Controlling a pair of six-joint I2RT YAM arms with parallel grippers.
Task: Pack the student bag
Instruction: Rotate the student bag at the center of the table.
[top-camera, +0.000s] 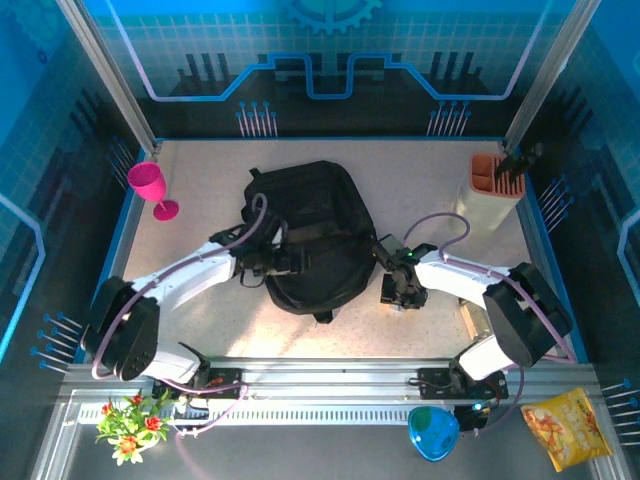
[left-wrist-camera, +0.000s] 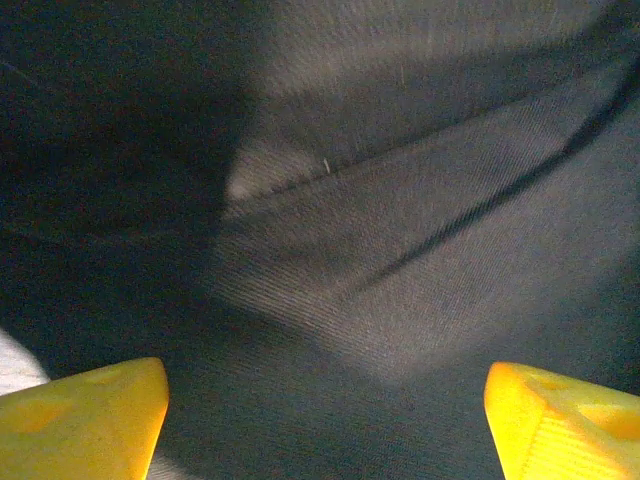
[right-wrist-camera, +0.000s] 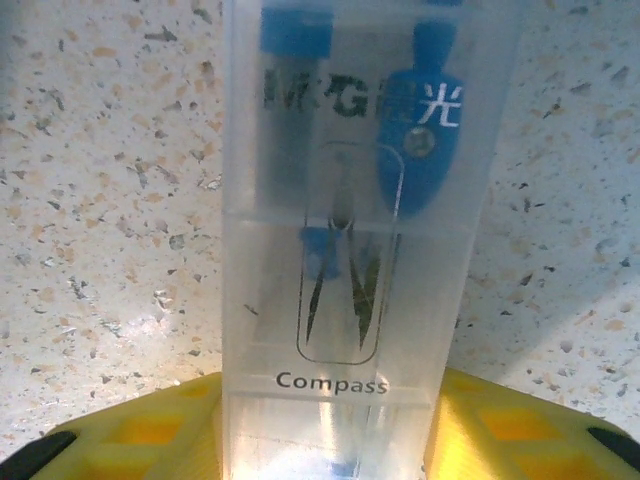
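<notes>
Limp student bag (top-camera: 310, 215), seam (left-wrist-camera: 400, 170) looking grippable
Left end effector (top-camera: 292, 262) is gaping at its nine o'clock; right end effector (top-camera: 398, 292) is clamping a compass case (right-wrist-camera: 360, 250).

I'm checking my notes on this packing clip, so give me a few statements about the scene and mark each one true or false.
1. The right gripper grips a clear compass box between its fingers. True.
2. The student bag lies near the middle of the table. True.
3. The pink goblet lies tipped over to the right of the bag. False: it stands upright to the bag's left.
4. The left gripper is shut on a strap. False: its fingers are wide apart, facing the bag's fabric.
5. The beige holder stands at the table's far right. True.
</notes>
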